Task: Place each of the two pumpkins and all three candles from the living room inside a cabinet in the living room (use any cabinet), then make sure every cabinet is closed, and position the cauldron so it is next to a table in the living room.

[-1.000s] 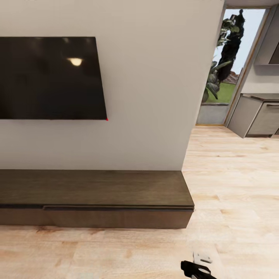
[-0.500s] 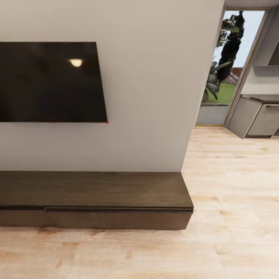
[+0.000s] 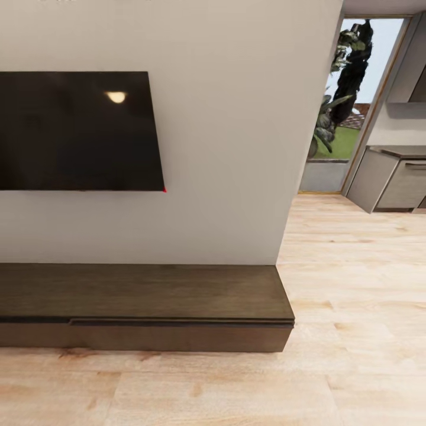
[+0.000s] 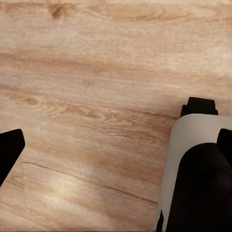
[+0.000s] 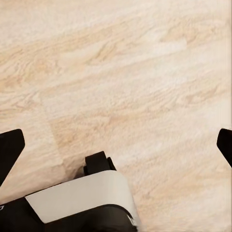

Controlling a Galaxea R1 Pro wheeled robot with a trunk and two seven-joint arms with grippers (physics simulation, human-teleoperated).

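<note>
Low dark cabinet (image 3: pixel 148 307) along the lower left of the head view, drawers shut, under a television (image 3: pixel 77 130). Both grippers spread wide over bare wood floor (image 4: pixel 96 96), left gripper (image 4: pixel 116 145) and right gripper (image 5: pixel 116 140) holding nothing.

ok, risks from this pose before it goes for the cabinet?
1. The cabinet looks fully shut and its drawer front has no handle, only a thin gap under the top edge; fingertips may slip trying to pull it.
2. Both wrist views show open grippers, left and right, over bare wood floor with nothing held, so stowing cannot start yet.
3. The TV hangs right above the cabinet; a raised arm could hit it.
</note>
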